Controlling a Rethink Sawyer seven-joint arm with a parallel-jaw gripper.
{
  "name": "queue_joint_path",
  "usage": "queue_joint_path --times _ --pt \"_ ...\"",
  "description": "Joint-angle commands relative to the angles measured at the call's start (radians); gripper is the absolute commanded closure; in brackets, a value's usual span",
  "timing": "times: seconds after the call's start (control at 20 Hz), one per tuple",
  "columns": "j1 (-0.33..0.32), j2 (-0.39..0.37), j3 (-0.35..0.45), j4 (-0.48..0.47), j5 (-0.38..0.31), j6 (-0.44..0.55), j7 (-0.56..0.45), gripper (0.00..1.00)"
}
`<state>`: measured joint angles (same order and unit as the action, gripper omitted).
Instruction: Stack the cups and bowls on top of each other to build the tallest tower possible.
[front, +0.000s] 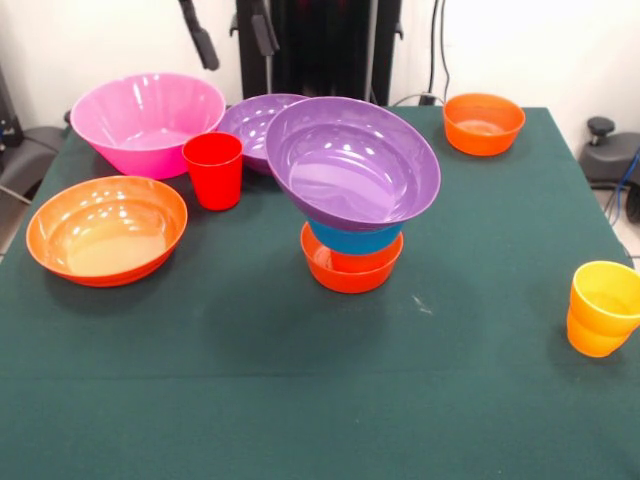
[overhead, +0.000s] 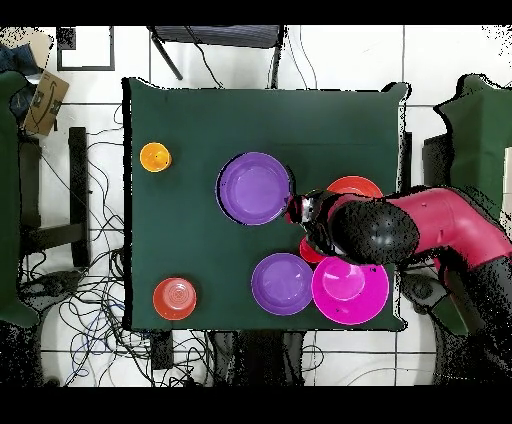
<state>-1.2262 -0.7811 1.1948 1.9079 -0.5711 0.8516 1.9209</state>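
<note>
Green table (front: 250, 400): tower (front: 352, 215) beside pincer (overhead: 297, 210).

My arm (overhead: 420, 228) is red and black; the table (front: 300, 380) is dark green; the tower (front: 352, 215) runs orange, blue, purple upward; the far-left bowl (front: 148, 122) is pink; the near-right cup (front: 603, 308) is yellow-orange.

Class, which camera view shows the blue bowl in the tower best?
The front view: the blue bowl shows side-on between the tilted purple bowl and the small orange bowl. From overhead, the purple bowl hides it completely.
</note>
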Motion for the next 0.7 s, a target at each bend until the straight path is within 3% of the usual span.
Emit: queue_joint_path --times 0.05,0.7 --pt "0.062 0.070 -0.074 -0.038 -0.086 -0.035 -0.174 0.00" --pt "0.089 0.040 -0.088 -0.037 -0.128 -0.068 -0.135 0.00"
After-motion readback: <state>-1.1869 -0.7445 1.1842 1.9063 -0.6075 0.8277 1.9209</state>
